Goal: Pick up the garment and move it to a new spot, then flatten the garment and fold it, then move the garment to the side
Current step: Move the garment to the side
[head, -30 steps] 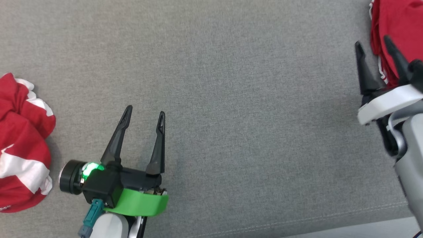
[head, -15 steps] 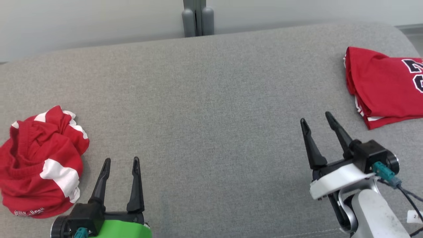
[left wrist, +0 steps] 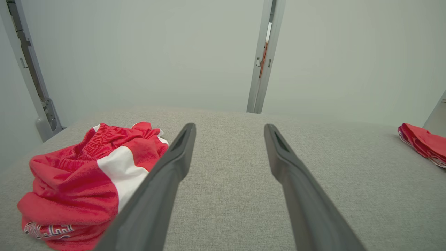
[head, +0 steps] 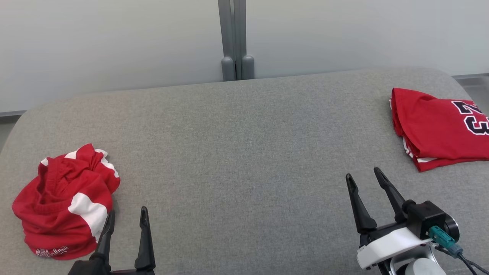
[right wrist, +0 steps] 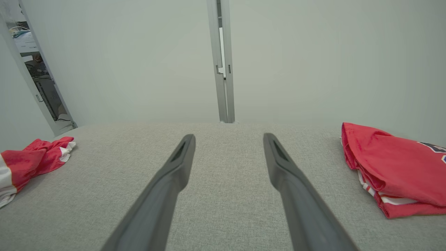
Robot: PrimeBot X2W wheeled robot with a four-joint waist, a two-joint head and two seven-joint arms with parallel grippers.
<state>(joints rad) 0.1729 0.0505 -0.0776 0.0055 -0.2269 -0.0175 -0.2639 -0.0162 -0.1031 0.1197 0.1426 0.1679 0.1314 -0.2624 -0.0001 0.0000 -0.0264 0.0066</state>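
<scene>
Garment (head: 65,202), red and white, lies crumpled at the left end of the grey fabric surface (head: 244,152), just beside the left gripper (head: 128,211), whose fingers (head: 144,240) stand spread and empty. Right gripper (head: 363,173), likewise spread on nothing, hangs near a folded red jersey (head: 435,130) at the right end
</scene>
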